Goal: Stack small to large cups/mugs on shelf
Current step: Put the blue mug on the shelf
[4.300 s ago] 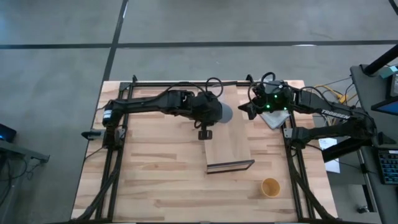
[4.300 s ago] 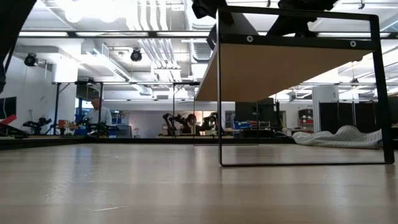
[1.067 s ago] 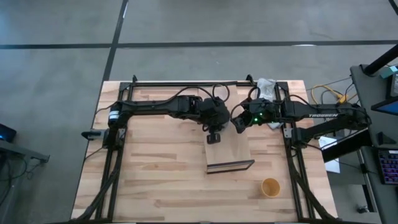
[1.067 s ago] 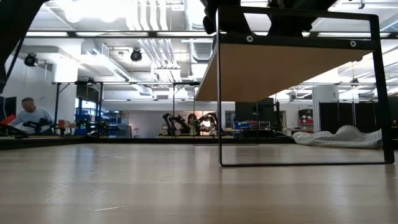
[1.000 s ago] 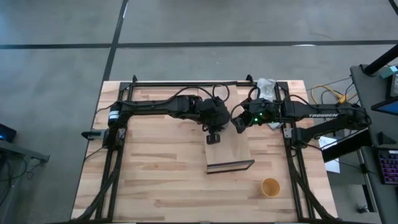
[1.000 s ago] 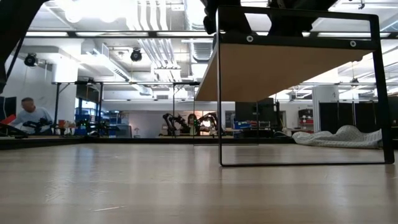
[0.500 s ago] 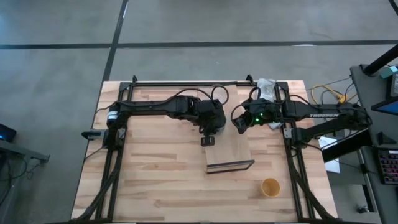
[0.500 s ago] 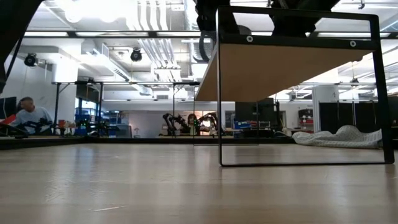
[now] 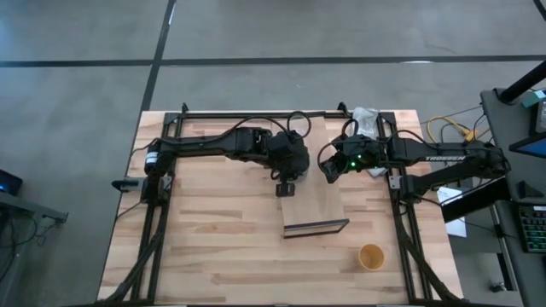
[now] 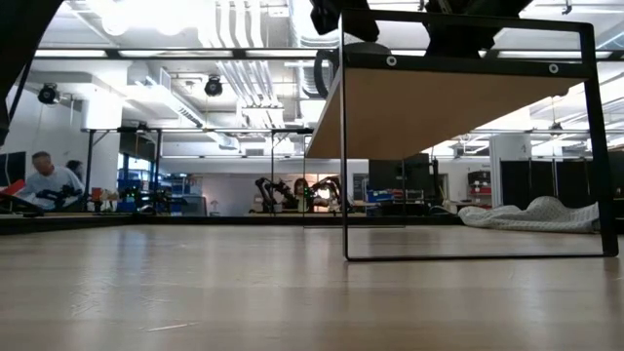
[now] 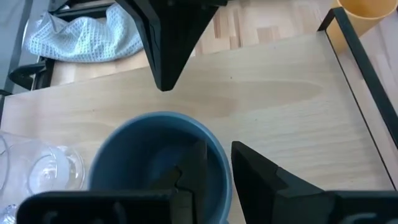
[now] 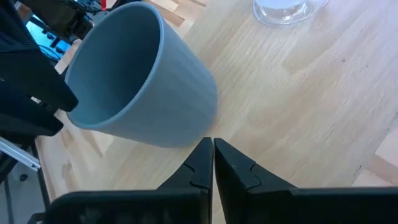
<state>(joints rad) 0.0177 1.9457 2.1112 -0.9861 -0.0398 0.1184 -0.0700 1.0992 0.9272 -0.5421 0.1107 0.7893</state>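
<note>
The blue-grey mug (image 11: 146, 163) is over the far end of the light-wood shelf (image 9: 316, 203), its mouth facing my left wrist camera; it also shows in the right wrist view (image 12: 134, 81). My left gripper (image 9: 287, 167) is part open at its rim. The small clear glass cup (image 11: 46, 168) stands on the shelf beside the mug and also shows in the right wrist view (image 12: 283, 9). My right gripper (image 12: 211, 155) is shut, empty and close beside the mug's wall. The yellow-orange cup (image 9: 370, 256) stands on the tabletop at the near right. My left gripper is open around the mug's rim (image 11: 214, 155), one finger (image 11: 198, 163) inside the mug and one (image 11: 261, 174) outside the wall. The fingers come from above, pointing down. The mug stands nearly upright under them; I cannot tell whether its base touches the shelf.
A white cloth (image 9: 365, 118) lies at the table's far right and also shows in the left wrist view (image 11: 87, 34). The shelf's dark metal frame (image 10: 468, 136) stands on the slatted tabletop, with bare board toward its near end (image 9: 317, 223). People sit in the room beyond the table (image 10: 44, 180).
My left gripper has hardly moved sideways and has opened, letting go of the mug. My right gripper has stayed beside it.
</note>
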